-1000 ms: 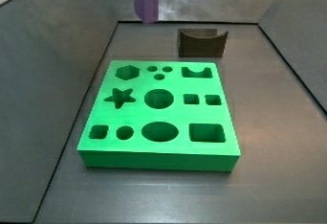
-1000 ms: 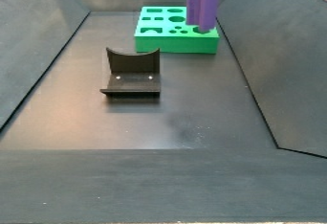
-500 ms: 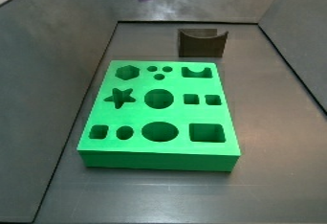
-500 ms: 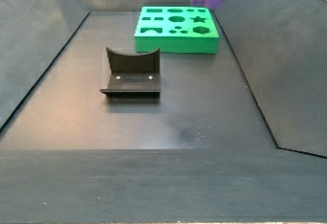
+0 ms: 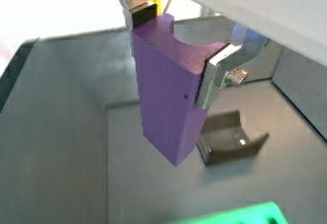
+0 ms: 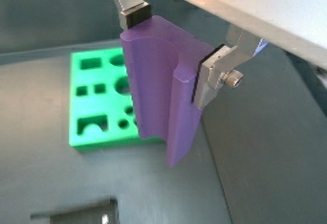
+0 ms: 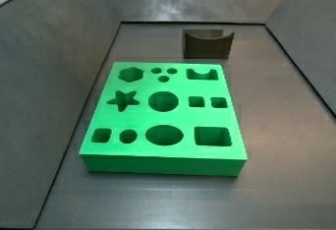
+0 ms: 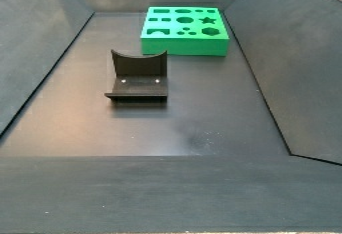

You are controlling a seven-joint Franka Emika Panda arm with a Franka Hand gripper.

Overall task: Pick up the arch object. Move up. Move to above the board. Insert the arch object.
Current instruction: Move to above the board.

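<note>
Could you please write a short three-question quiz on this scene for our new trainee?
1. True or false: the claw grips the tall purple slab-like arch object between its silver fingers.
2. Where is the arch object in both side views? A) in a hole of the board B) lifted to the frame's top edge C) lying on the floor
3. What stands on the floor apart from the thick green board with cut-out holes?

Key: 1 true. 2 B. 3 the short dark brown open holder with a curved dip.
</note>
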